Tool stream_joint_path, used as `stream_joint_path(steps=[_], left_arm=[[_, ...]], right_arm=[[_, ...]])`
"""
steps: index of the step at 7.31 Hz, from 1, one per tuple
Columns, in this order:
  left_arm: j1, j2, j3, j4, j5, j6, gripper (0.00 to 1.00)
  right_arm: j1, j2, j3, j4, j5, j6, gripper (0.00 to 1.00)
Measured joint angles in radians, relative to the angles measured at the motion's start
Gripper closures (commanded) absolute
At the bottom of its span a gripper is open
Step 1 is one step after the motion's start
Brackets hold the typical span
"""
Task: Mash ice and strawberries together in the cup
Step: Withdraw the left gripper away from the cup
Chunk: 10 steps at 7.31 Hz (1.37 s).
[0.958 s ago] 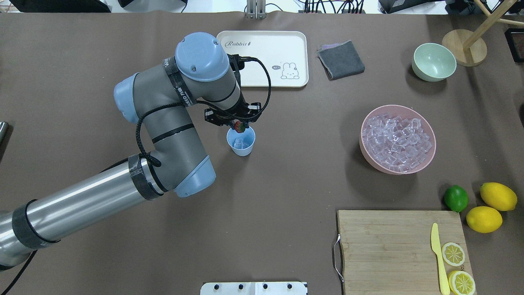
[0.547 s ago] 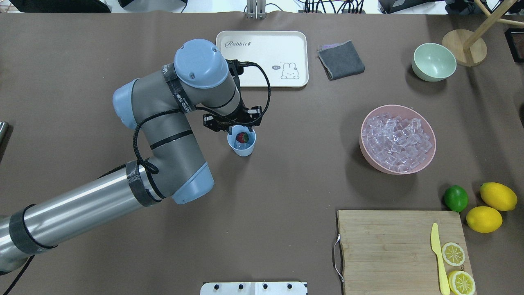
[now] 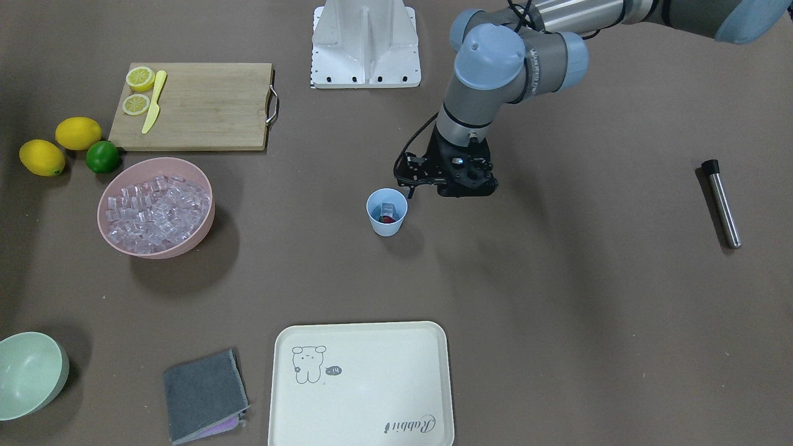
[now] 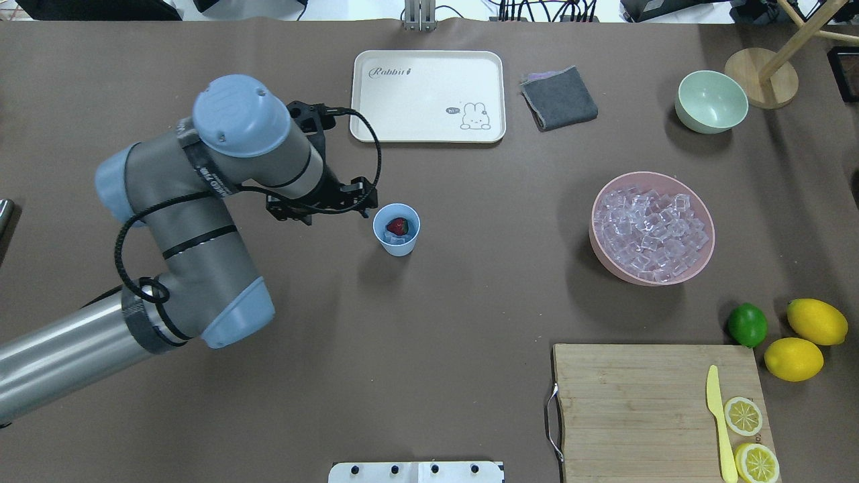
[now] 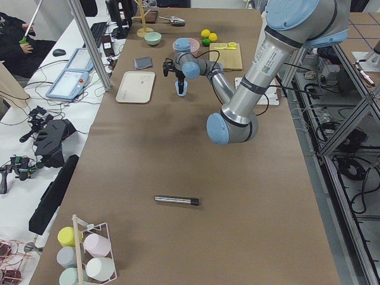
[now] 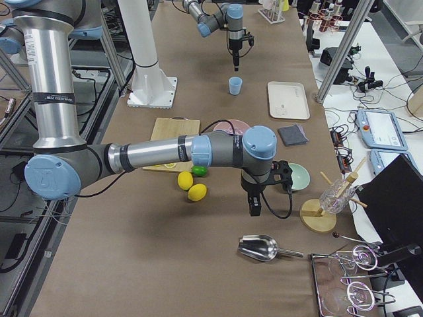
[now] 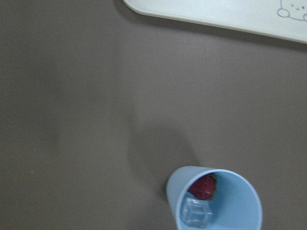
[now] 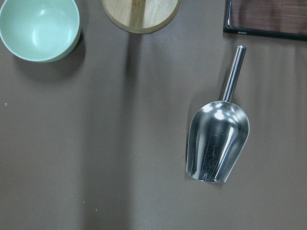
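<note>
Holding red strawberry (image 4: 396, 225) + clear ice (image 7: 195, 213): lt-blue cup (image 4: 400, 249).

My left arm (image 4: 194, 228), grey links, pale-blue joint caps (image 4: 235, 124), silver forearm tube (image 4: 60, 362), black tape bands (image 4: 144, 322), looping black cable (image 4: 378, 161), black hand (image 6: 236, 65).

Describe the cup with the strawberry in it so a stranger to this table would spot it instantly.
Start at the cream rabbit tray on the far side. Just nearer the robot stands a small light-blue cup. Unlike the wide pink bowl and the green bowl, it is narrow, tapered, and holds a red strawberry with ice.
</note>
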Motion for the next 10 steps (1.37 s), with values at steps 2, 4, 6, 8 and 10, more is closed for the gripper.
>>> stream_joint_path(steps=[2,4,6,8,10], left_arm=[[-0.086,0.139,-0.031,-0.018,-0.004,0.156,0.03],[-0.205,0.291,-0.024,-0.105,-0.043,0.346,0.03],[-0.304,0.414,0.033,-0.237,-0.09,0.465,0.03],[-0.424,0.488,0.192,-0.412,-0.149,0.62,0.03],[-0.514,0.502,0.342,-0.511,-0.19,0.754,0.03]], right_arm=[[0.0,-0.001,-0.001,0.001,-0.001,0.0,0.01],[0.0,-0.003,-0.015,0.0,-0.007,-0.001,0.01],[0.0,0.005,-0.052,0.003,-0.01,-0.001,0.01],[0.0,0.01,-0.066,0.004,-0.01,0.0,0.01],[0.0,0.01,-0.064,0.004,-0.009,-0.001,0.01]])
